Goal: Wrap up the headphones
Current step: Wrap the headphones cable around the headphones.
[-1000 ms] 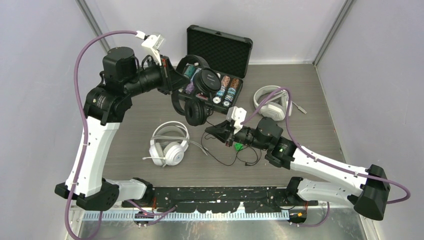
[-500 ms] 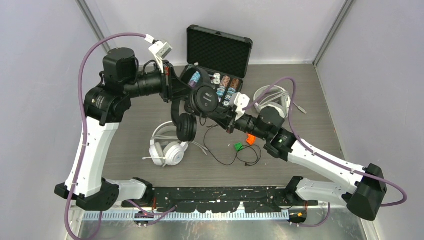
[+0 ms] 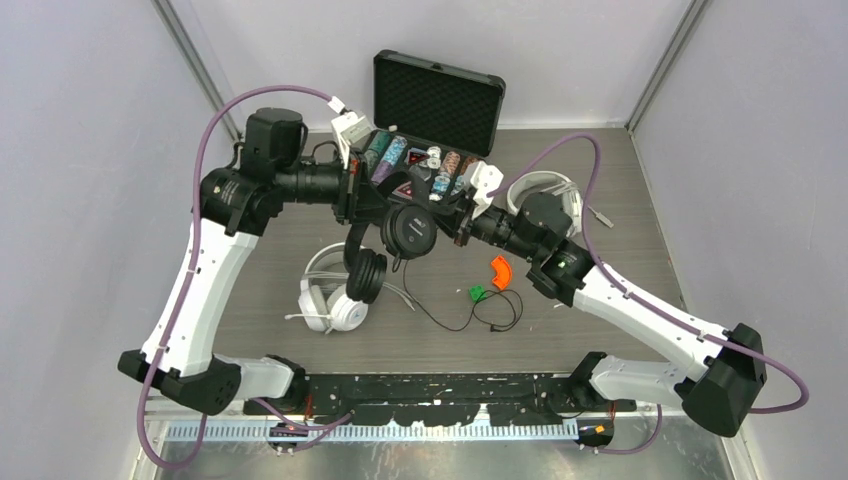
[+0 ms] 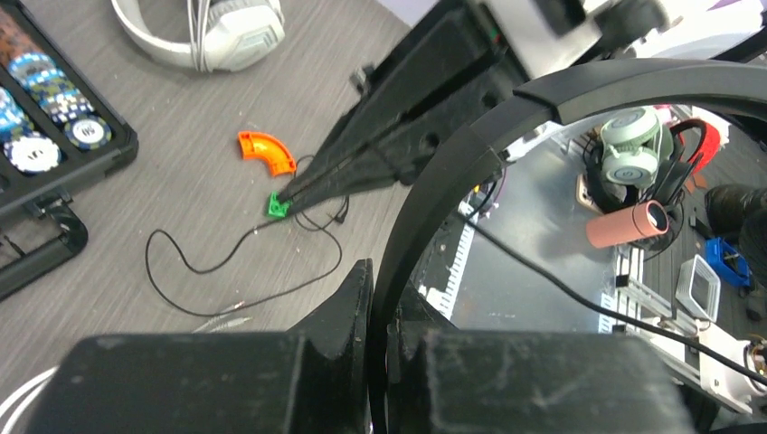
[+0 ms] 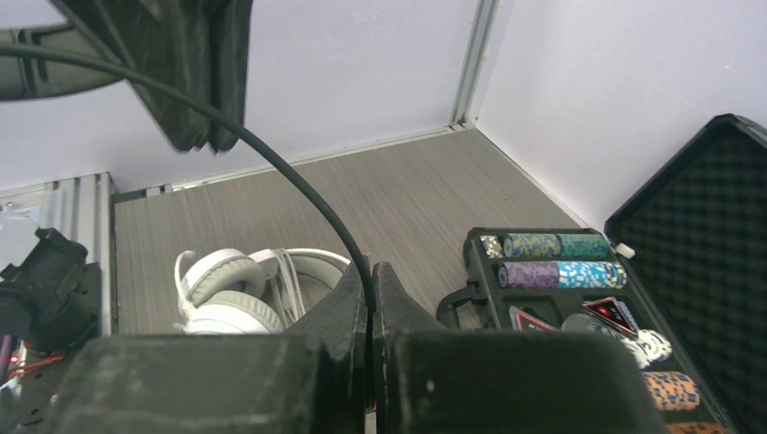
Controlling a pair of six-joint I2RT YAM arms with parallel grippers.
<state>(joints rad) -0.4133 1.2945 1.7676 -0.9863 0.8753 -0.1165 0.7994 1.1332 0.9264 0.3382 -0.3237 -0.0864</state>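
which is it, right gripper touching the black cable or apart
Touching: the right wrist view shows the black cable pinched between the shut jaws of the right gripper.

Matt black plastic headphones (image 3: 410, 232), wood-grain table (image 3: 640, 230)

Right jaws up off the table (image 3: 650, 230), now close beside black headphones (image 3: 408, 232).

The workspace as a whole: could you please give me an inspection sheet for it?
Surface: grey wood-grain table, flat.
Job's things: black headphones held aloft; near white headset and far white headset lying on the table.
Clutter: open poker chip case, orange curved piece, green piece.
Tools: left tool shut on the black headphones' band; right tool shut on the black cable.
Cables: black cable loops loose on the table.
Surroundings: pale walls.
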